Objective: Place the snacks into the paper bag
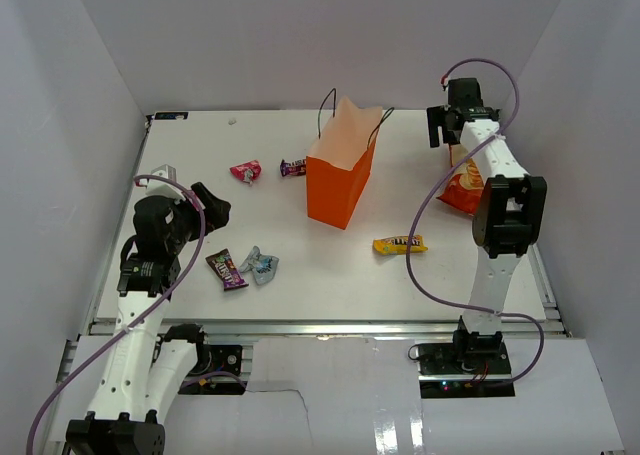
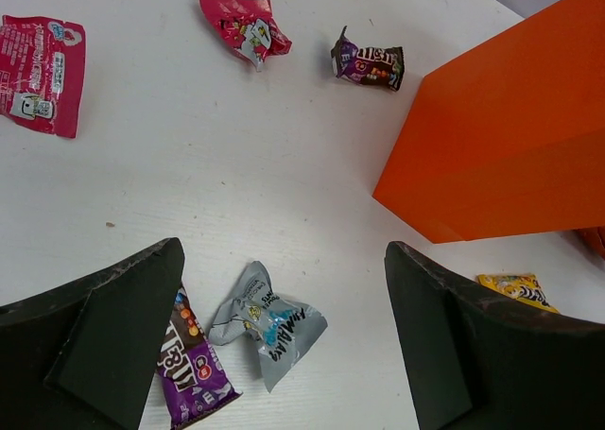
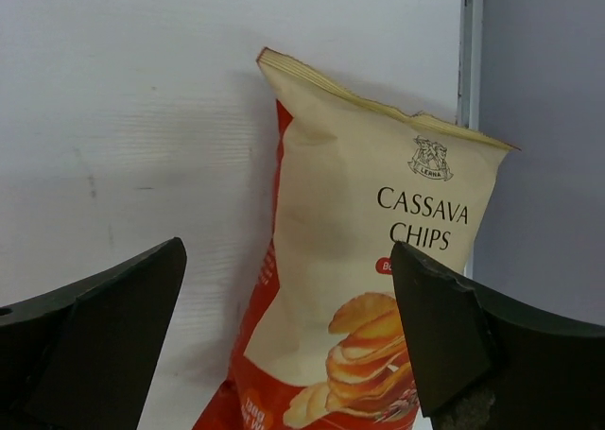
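Note:
The orange paper bag [image 1: 340, 180] stands upright at mid table, and its side shows in the left wrist view [image 2: 510, 156]. My left gripper [image 1: 212, 205] is open and empty above the table. Below it [image 2: 284, 260] lie a clear-blue candy packet [image 2: 267, 324] and a purple-brown packet [image 2: 194, 364]. Farther off lie a pink-red packet [image 2: 244, 28], a small purple packet [image 2: 369, 61], another pink packet [image 2: 43, 74] and a yellow packet [image 1: 400, 244]. My right gripper [image 1: 447, 125] is open above the red-and-cream chip bag [image 3: 369, 260], its left finger beside the bag and its right finger over it, without touching it.
The chip bag [image 1: 462, 185] lies against the table's right rail [image 3: 466, 52], next to the grey side wall. White walls enclose the table on the left, back and right. My right arm's cable hangs over the right side of the table.

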Tool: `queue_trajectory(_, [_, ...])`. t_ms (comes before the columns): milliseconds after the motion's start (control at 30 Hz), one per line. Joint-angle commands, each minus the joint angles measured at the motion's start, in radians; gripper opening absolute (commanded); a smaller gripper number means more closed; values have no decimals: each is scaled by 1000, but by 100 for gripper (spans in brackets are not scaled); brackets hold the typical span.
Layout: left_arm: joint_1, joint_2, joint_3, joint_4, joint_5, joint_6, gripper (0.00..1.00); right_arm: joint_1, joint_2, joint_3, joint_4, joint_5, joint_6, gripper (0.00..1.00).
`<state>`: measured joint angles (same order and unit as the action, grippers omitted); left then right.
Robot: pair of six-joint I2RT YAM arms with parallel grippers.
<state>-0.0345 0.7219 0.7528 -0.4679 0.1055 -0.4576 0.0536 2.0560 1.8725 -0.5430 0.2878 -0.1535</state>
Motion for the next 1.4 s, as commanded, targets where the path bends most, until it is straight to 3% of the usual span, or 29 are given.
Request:
queue_trajectory(0, [-1,2,10,-3,2,-7,98,-9,47,45,57,177,11,94])
queue_trajectory(267, [-1,2,-6,-8,-7,-13,98,-41,184,93,121,247,-56,79])
queue_trajectory(367, [-1,8,-4,-9,-10,-10,98,-43,217,96,132,248,-75,65])
queue_trajectory(400, [-1,8,-6,-9,-10,-10,98,-41,223,94,132,244,-78,55])
queue_trajectory(467, [-1,7,-7,-12,-9,-10,98,-43,231,90,133,237,-81,45])
queue_trajectory(500, [-1,5,-10,-12,-10,-12,98,-41,231,89,132,231,-81,36])
queue_trajectory(733, [-1,-21,-18,-14,11,-32,98,-74,69,-2,130,58,-32,12])
queue_trajectory(833, [-1,-15,-17,33,130,-55,98,-84,-49,-97,129,-134,-27,8])
queue_trajectory(900, [1,0,-13,69,262,-81,98,-92,-121,-159,135,-356,-56,8])
queue_trajectory(1067, [-2,86,-12,198,460,-286,98,-112,-399,-444,222,-753,-188,8])
queue_trajectory(1167, [-30,106,-3,248,494,-381,98,-112,-529,-571,245,-882,-242,8])
queue_trajectory(1367, [-192,138,37,290,395,-477,98,-112,-746,-760,273,-1006,-277,8])
